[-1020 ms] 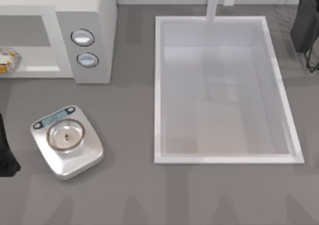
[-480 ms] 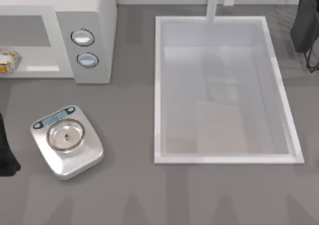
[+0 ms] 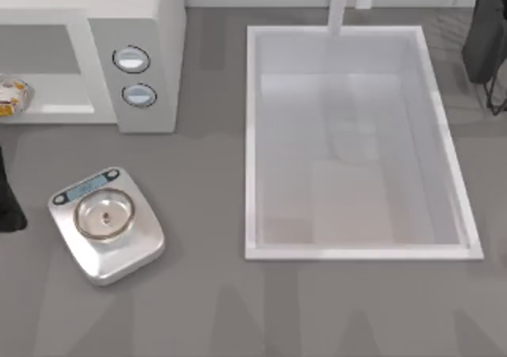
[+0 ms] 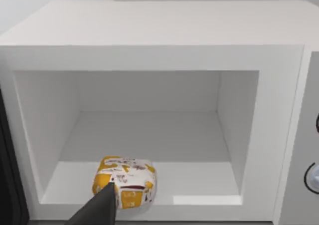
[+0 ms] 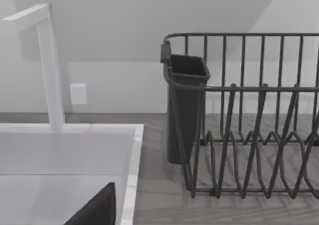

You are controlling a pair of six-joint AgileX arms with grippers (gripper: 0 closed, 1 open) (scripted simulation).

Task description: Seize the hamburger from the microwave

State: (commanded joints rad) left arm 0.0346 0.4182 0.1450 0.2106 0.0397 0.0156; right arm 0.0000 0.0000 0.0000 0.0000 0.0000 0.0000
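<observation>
I have my left gripper (image 4: 99, 207) just short of the hamburger (image 4: 124, 181), untouched at the microwave (image 4: 149, 30) cavity's front edge; finger state I cannot tell.

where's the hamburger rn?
The hamburger sits on the microwave cavity floor, near the front opening. In the top view it is at the far left edge, with the left gripper just in front of it.
</observation>
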